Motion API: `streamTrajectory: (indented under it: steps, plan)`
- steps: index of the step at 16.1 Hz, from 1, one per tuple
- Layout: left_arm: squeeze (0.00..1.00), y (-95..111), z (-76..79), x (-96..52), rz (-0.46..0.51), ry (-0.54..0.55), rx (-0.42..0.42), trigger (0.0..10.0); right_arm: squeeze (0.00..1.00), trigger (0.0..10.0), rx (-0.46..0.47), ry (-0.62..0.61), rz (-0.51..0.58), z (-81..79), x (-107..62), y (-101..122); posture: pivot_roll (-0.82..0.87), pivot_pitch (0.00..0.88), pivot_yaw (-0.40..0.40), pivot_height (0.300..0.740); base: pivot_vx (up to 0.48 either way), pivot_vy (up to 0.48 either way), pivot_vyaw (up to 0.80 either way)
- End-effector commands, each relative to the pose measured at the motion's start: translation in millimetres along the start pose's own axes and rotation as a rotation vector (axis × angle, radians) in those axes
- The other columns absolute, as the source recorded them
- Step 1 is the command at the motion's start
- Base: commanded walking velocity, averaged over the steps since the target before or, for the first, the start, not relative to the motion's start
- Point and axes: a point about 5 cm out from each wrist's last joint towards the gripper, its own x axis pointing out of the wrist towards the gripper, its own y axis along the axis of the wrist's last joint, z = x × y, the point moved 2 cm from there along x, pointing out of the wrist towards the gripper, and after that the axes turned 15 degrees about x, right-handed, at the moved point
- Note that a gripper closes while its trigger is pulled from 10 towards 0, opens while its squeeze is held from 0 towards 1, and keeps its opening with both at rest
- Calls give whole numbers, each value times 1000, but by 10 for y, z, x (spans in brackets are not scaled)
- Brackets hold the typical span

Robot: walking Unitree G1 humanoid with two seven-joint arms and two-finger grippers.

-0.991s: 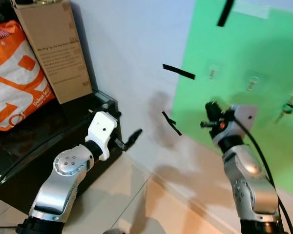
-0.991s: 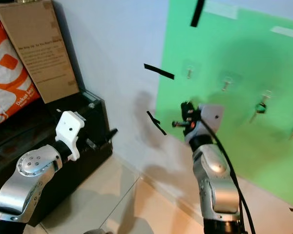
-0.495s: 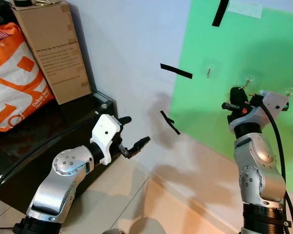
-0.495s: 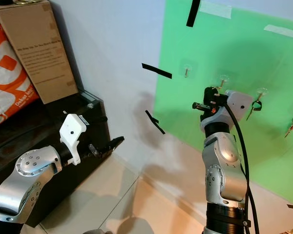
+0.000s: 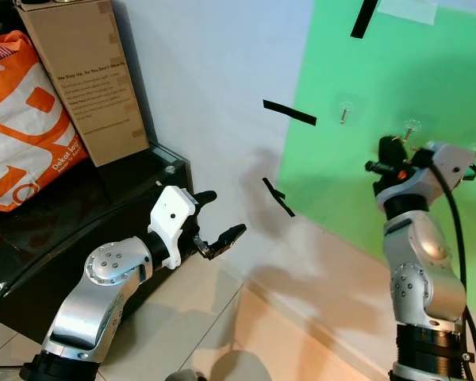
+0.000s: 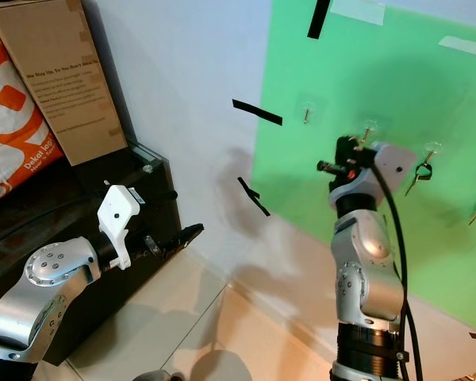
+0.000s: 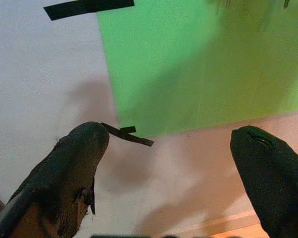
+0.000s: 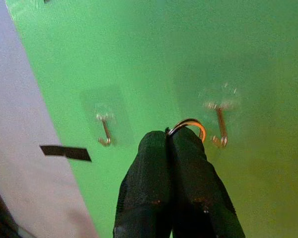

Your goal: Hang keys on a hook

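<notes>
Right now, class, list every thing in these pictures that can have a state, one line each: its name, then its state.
right gripper: shut on the key ring, raised at the green sheet
key ring: pinched, close beside a hook, not yet hung
near hook: bare
far hook: bare
hook further right: holds hanging keys
left gripper: open, holding nothing
cardboard box: upright
orange bag: standing against the box

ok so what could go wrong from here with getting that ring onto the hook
1. The right gripper pinches the key ring with only a small arc poking past its fingertips, so there may be little opening for the hook to thread.
2. The ring sits just beside the hook, not on it; a small misalignment could bump the hook's clear adhesive mount.
3. Releasing before the ring is over the hook would likely drop the keys.
</notes>
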Motion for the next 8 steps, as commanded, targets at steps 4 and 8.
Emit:
streamTrajectory:
  steps: [4,8]
  plan:
    - [0,71,16,25,17,-30,24,10000,0,10000,38,-40,20,104,7,56,26,0,2,740,0,0,0]
    - [0,70,23,25,17,-33,21,10000,0,10000,70,-86,-17,206,-24,-7,25,0,3,740,0,0,0]
